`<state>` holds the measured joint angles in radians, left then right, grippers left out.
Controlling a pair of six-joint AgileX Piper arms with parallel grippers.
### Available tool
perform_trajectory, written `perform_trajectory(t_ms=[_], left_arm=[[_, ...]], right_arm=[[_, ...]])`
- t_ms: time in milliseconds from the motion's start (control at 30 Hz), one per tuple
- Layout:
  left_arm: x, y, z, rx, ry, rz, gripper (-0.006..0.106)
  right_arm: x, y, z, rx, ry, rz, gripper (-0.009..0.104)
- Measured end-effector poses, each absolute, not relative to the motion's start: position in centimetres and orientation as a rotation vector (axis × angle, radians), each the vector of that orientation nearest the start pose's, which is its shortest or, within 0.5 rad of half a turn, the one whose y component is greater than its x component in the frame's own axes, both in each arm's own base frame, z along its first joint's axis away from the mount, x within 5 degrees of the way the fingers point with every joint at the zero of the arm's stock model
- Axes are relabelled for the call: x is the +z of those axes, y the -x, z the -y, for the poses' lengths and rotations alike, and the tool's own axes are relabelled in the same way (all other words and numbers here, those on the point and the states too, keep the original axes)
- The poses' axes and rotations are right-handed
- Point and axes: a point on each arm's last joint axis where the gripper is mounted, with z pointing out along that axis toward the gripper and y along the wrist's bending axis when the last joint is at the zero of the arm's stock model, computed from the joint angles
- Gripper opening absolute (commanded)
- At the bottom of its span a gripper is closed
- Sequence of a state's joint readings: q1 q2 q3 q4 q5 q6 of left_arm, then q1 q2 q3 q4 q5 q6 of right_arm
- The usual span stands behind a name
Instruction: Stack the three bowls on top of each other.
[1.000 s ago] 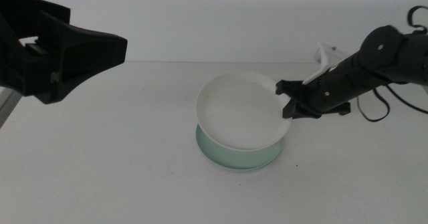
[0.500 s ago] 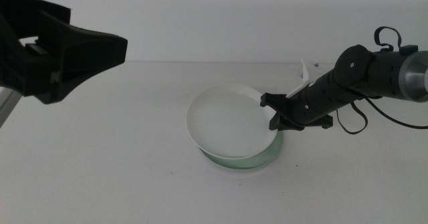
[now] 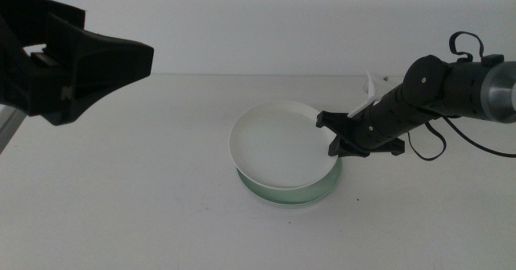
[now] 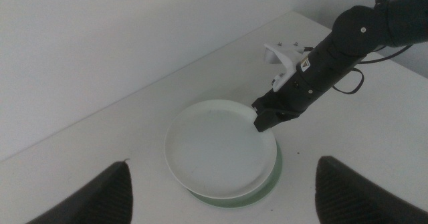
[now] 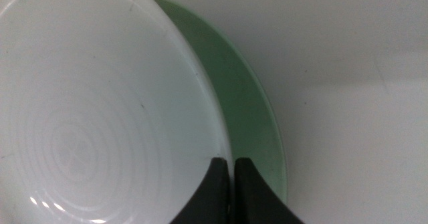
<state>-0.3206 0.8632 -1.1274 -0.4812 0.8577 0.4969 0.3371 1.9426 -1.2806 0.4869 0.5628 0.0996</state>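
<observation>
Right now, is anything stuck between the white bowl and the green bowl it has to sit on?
Nothing visible. The right gripper pinches the white bowl's rim with its jaws shut, holding it tilted just over the green bowl, off-centre toward the left arm's side. The left gripper waits, raised and open, at the table's left side.

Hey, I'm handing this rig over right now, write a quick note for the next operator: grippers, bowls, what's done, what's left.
Right gripper: shut on the white bowl's rim, holding it over the green bowl, offset to one side.
Left gripper: open, raised at the table's left side, waiting.
Grey bowl: not visible; it may lie beneath the green one, cannot tell.
Done: white bowl brought above the green bowl.
Left: centre the white bowl, set it down, release, then check all three are stacked.
</observation>
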Motion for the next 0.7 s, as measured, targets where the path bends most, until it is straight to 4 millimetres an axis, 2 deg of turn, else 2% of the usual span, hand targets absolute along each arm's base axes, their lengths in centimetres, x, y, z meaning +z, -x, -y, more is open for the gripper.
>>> perform_trajectory(t_ms=[600,700], left_arm=[[43.28,-13.28,7.77,-0.457,-0.706,-1.889,0.094],[43.28,-13.28,7.77,-0.457,-0.706,-1.889,0.094]], right_arm=[[17.34,-37.1,-15.42,0.596,-0.197,-2.761,-0.001],[17.32,-37.1,-15.38,0.587,-0.188,-2.761,0.003]])
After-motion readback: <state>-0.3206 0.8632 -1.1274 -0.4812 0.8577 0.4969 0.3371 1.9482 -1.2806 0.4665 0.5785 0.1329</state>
